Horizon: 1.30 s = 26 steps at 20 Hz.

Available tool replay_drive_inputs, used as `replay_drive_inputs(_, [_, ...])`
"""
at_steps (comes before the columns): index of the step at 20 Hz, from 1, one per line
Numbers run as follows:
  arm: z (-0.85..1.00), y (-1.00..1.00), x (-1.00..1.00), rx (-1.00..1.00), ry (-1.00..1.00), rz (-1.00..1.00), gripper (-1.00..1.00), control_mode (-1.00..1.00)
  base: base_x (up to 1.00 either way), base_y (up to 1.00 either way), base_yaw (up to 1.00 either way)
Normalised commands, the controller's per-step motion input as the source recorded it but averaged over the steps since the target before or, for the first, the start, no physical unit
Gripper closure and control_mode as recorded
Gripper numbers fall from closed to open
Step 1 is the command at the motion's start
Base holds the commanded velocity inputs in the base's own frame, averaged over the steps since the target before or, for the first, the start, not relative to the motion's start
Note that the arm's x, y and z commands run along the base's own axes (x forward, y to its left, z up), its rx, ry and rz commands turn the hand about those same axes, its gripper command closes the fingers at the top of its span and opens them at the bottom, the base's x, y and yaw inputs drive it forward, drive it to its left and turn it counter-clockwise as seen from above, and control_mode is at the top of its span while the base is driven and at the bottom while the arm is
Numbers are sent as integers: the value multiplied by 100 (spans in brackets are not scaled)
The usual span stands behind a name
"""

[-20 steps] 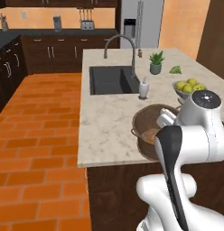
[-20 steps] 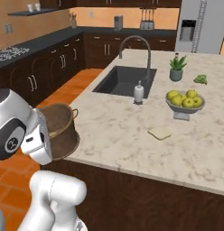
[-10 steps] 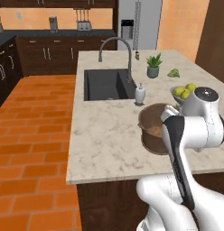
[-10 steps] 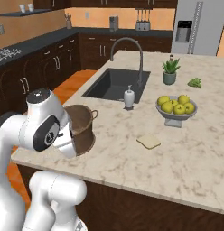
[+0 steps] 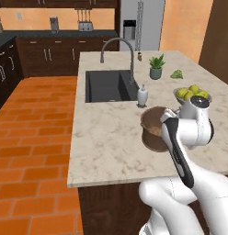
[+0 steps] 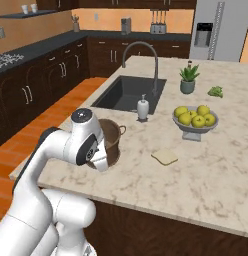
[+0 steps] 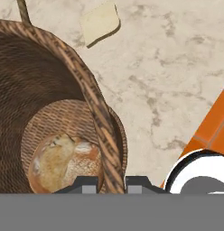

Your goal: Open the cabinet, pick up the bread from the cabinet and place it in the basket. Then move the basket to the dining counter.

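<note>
1. The gripper (image 7: 110,182) is pinched nearly shut on the rim of the basket (image 7: 93,103). One fingertip sits inside the wall and the other outside, so the woven edge runs up between them. A hold on the rim makes sense to me, since the basket is far too wide to grasp across its body.

2. The bread (image 7: 66,160) lies on the bottom of the basket, a crusty round loaf tucked against the near wall. That part of the job looks done.

3. From the base cameras, the basket (image 5: 154,128) is over the beige island counter (image 5: 111,133), near the front edge and just in front of the soap bottle (image 5: 142,95) by the sink (image 5: 109,85). The arm's white wrist hides its far side. I cannot tell whether its base already touches the marble or hangs just above it.

4. A flat slice of something pale (image 6: 164,157) lies on the counter beside the basket, apart from it. The fruit bowl (image 6: 196,120) stands further along, well out of the way.

5. What remains, I'd judge, is settling the basket down and letting go.
</note>
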Motion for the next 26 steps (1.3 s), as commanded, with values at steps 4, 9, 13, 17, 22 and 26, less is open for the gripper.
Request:
replay_drive_inputs(4, [-52,0,65,0,7,0,100,-100,0,0,0])
replay_drive_inputs(9, [-45,0,32,0,3,0,100,-100,0,0,0])
replay_drive_inputs(13, [-36,0,4,0,-1,0,100,-100,0,0,0])
replay_drive_inputs(17, [-33,0,5,0,0,0,100,-100,0,0,0])
replay_drive_inputs(22, [-33,0,12,0,0,0,100,-100,0,0,0])
replay_drive_inputs(26, [-30,0,19,0,0,0,100,-100,0,0,0])
